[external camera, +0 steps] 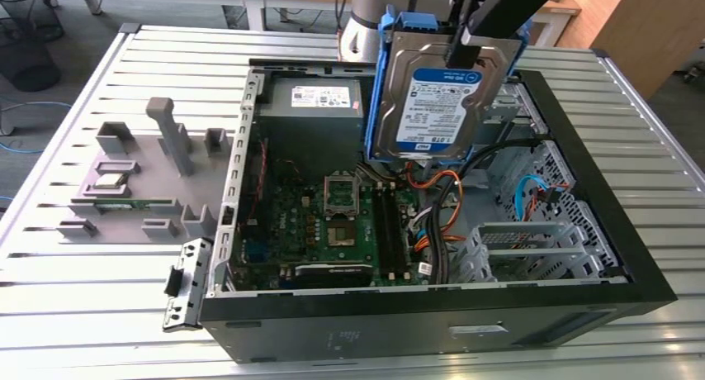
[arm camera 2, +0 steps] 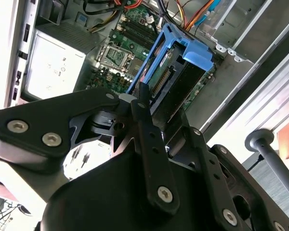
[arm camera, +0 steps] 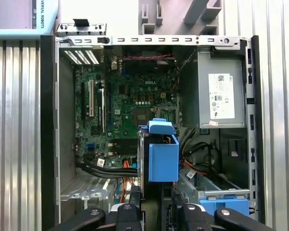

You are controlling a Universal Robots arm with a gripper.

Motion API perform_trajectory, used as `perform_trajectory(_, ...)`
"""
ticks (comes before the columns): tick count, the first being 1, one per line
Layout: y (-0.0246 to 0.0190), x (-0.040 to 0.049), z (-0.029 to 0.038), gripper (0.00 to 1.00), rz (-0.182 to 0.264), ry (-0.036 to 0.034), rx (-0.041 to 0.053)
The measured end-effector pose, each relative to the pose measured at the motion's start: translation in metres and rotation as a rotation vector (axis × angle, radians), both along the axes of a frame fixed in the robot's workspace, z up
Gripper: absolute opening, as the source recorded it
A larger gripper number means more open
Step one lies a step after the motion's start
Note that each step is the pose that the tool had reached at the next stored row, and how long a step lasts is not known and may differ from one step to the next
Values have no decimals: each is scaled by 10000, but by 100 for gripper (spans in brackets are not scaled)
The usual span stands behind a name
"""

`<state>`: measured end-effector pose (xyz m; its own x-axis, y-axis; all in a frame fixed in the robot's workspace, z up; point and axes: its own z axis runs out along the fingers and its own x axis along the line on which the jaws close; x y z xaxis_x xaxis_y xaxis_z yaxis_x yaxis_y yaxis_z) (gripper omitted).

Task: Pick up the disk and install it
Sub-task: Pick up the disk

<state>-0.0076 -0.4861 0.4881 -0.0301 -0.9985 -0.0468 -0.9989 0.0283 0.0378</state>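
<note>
Above slatted table (external camera: 78,314), disk (external camera: 435,107), top edge behind tool (external camera: 471,56).

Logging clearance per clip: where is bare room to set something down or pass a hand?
Free: the table slats in front of the grey fixture, at the exterior view's left of the case, and those at its right. Crowded: the case interior, with cables, drive cage and the disk overhead.

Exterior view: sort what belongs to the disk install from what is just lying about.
Job: the disk, in its blue bracket; the gripper, shut on the disk; the open computer case beneath it.
Lying about: grey fixture block on the table, at the exterior view's left; the power-supply box inside the case.
</note>
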Motion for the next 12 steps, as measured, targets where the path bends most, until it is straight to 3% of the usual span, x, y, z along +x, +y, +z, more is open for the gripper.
perform_trajectory(12,-1,37,0,35,0,0,1)
